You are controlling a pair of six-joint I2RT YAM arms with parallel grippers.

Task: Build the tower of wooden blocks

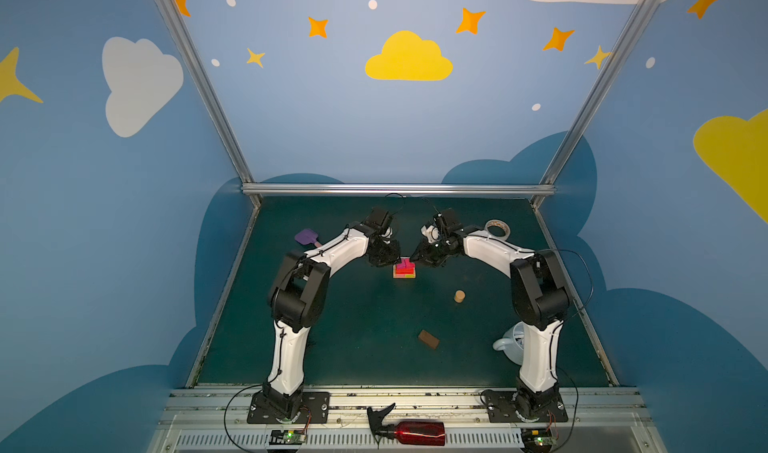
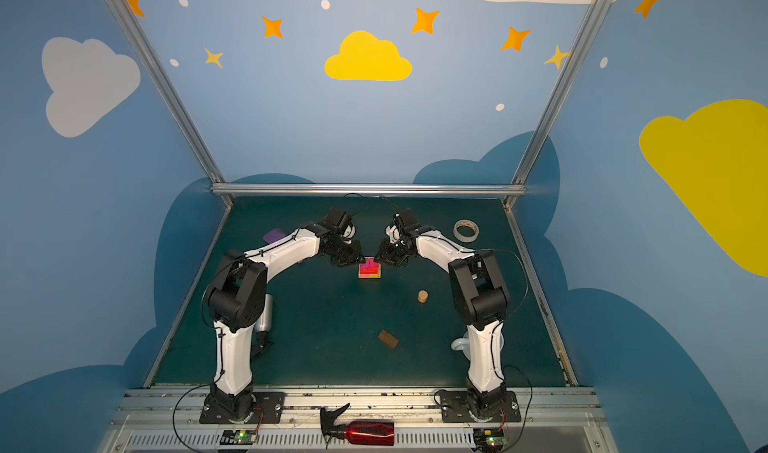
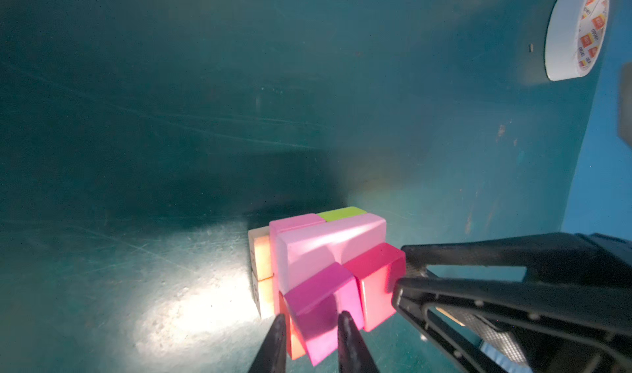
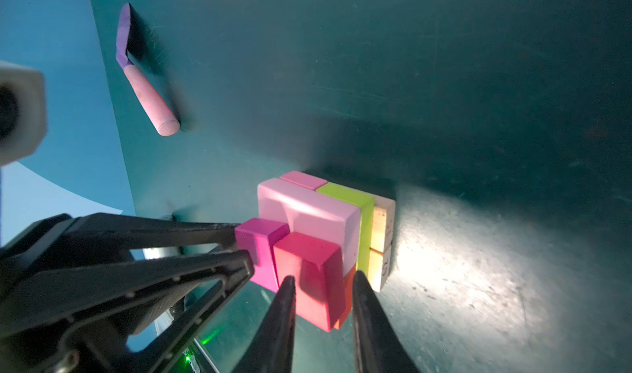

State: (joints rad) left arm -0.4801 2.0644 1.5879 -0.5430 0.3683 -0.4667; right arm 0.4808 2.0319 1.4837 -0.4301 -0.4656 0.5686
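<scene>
Finding: the tower [image 1: 404, 271] stands near the middle of the green mat [image 1: 353, 305]. It has tan blocks at the base and light pink and lime-green pieces above. A magenta square [image 3: 321, 306] and a red square [image 3: 376, 285] sit side by side on top. The brown block [image 1: 428, 339] and tan cylinder [image 1: 459, 296] lie loose on the mat, well apart from the stack, so the build is judged incomplete. The left gripper [image 3: 313, 320] straddles the magenta square and the right gripper [image 4: 323, 285] straddles the red one. Each pair of jaws is narrowed to about block width. Whether either is clamped or slackened cannot be told. The step in hand appears to be seating these two squares. Recommendation: bring them flush against each other and square to the pink layer, loosen one side at a time, and withdraw straight up, since a sideways drag would likely shift the layers beneath. Pose: in both top views each arm rises from its base, bends at a high elbow and angles its forearm inward. The wrists pitch down and the grippers meet from opposite sides of the stack.
</scene>
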